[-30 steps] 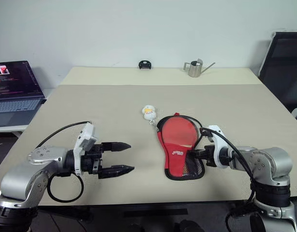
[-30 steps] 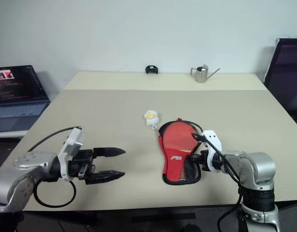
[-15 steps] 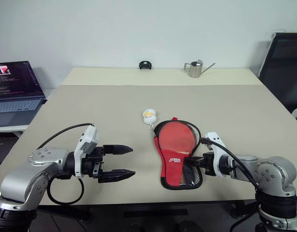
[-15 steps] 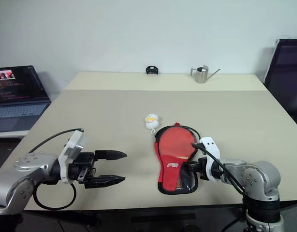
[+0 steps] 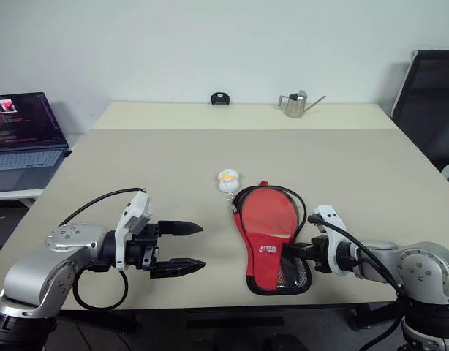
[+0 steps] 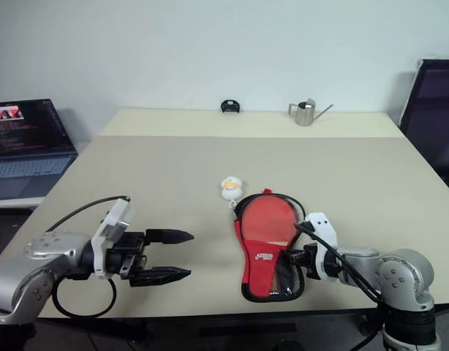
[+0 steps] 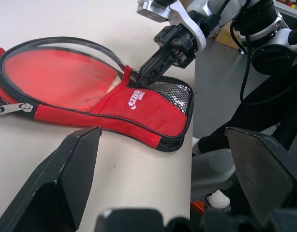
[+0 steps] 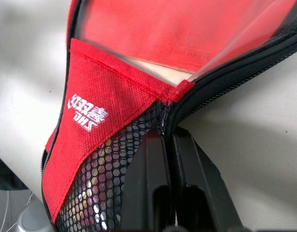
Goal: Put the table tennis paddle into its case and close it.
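The case [image 5: 262, 252] lies flat near the table's front edge, red side up, its round end unzipped. The table tennis paddle [image 5: 270, 212] sits inside, its red face showing through the opening and its handle hidden under the fabric. A white-yellow charm [image 5: 227, 180] rests just beyond the case on a short chain. My right gripper [image 5: 290, 249] is shut on the case's edge [image 8: 139, 104] where the red fabric meets the mesh pocket [image 8: 97, 181]. My left gripper [image 5: 203, 246] hovers open to the left of the case, pointing at it, with nothing between its fingers [image 7: 66, 183].
A laptop [image 5: 23, 135] stands off the table's left side. A small metal watering can [image 5: 294, 104] and a small black object [image 5: 219, 98] sit at the far edge. A black monitor [image 5: 429, 95] stands at the right. The case's narrow end lies close to the table's front edge.
My right gripper has drawn back toward me, dragging the case and its charm slightly nearer. The left gripper has stayed open and in place.
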Motion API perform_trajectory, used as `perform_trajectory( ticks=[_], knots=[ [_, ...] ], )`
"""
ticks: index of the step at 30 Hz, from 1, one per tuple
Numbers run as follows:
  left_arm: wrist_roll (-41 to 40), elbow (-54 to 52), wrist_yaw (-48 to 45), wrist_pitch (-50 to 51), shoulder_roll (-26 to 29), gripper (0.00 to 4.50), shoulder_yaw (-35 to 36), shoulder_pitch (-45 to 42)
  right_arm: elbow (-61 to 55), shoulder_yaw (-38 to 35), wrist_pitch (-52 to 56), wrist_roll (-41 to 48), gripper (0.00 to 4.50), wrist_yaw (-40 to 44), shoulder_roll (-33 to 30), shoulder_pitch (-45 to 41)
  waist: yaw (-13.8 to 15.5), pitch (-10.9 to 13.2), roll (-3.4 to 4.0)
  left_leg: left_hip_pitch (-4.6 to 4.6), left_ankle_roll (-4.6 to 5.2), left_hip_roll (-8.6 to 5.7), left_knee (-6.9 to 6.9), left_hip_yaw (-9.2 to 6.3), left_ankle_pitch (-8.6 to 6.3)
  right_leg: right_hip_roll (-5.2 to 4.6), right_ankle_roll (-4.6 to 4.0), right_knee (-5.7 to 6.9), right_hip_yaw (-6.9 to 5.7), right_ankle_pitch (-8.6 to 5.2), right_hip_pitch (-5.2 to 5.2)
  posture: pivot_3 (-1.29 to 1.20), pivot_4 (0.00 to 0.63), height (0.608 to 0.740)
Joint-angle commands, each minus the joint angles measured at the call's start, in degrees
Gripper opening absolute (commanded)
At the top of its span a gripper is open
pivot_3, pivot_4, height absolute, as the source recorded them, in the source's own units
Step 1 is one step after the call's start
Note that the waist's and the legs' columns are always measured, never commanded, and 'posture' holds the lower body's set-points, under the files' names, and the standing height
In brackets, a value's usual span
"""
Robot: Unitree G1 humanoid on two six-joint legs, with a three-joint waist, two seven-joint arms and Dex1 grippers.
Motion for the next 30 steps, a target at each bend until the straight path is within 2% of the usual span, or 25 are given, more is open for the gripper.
perform_trajectory(
  ticks=[1, 4, 11, 15, 22, 25, 30],
  knots=[
    [-1.0, -1.1, 0.3, -0.4, 0.5, 4.50, 0.6, -0.6, -0.9, -0.1, 0.8, 2.5, 0.75, -1.8, -0.2, 0.1, 0.0, 0.0, 0.00, 0.00, 0.00, 0.00, 0.01, 0.00, 0.00, 0.00, 0.00, 0.00, 0.00, 0.00, 0.01, 0.00, 0.150, 0.740],
    [-1.0, -1.1, 0.5, -0.4, 0.4, 4.50, 0.6, -0.5, -1.1, -0.9, 0.8, 3.0, 1.72, -3.0, 0.1, -0.2, 0.0, 0.0, 0.00, 0.01, 0.00, 0.00, 0.01, 0.00, 0.00, 0.00, 0.00, 0.01, 0.00, 0.00, 0.01, 0.00, 0.150, 0.740],
    [-1.2, -1.4, 1.1, -0.5, 0.2, 4.50, 0.6, -0.1, -2.1, -4.3, 0.2, 1.4, 1.72, -2.2, 0.9, -3.3, 0.0, 0.0, 0.00, 0.01, 0.00, 0.00, 0.03, 0.01, 0.00, 0.02, 0.00, 0.02, 0.02, 0.00, 0.01, 0.00, 0.150, 0.740],
    [-1.3, -1.4, 1.4, -0.5, 0.0, 4.50, 0.8, 0.0, -0.6, -4.4, -2.4, 0.8, 1.72, 4.8, -6.7, -6.5, 0.0, 0.0, 0.01, 0.00, 0.00, 0.00, 0.04, 0.00, 0.00, 0.02, 0.00, 0.01, 0.00, 0.00, 0.01, 0.00, 0.150, 0.740],
    [-0.9, -0.6, 2.1, -0.9, -0.3, 4.50, 1.0, -0.3, 2.0, -7.4, -3.2, 4.6, 1.72, 14.4, -10.7, -8.0, -0.1, 0.0, -0.01, 0.03, 0.01, 0.03, 0.03, -0.01, 0.00, 0.06, 0.00, -0.01, 0.00, 0.00, 0.05, 0.00, 0.150, 0.740],
    [-1.1, -0.6, 2.3, -1.0, -0.2, 4.50, 1.2, -0.2, 0.7, -5.7, -4.2, 4.3, 1.72, 17.3, -12.8, -6.8, 0.1, 0.0, -0.01, 0.04, 0.01, 0.03, 0.04, 0.00, 0.00, 0.06, 0.00, 0.00, 0.01, 0.00, 0.06, 0.00, 0.150, 0.740],
    [-1.0, 0.0, 4.1, -0.9, -0.9, 4.50, 1.7, -0.6, -1.1, 1.2, -19.4, -5.7, 1.72, 21.8, -13.9, -7.3, 0.0, 0.0, -0.01, 0.07, 0.01, 0.04, 0.04, 0.01, 0.00, 0.06, 0.00, 0.00, 0.02, 0.00, 0.07, 0.00, 0.150, 0.740]
  ],
)
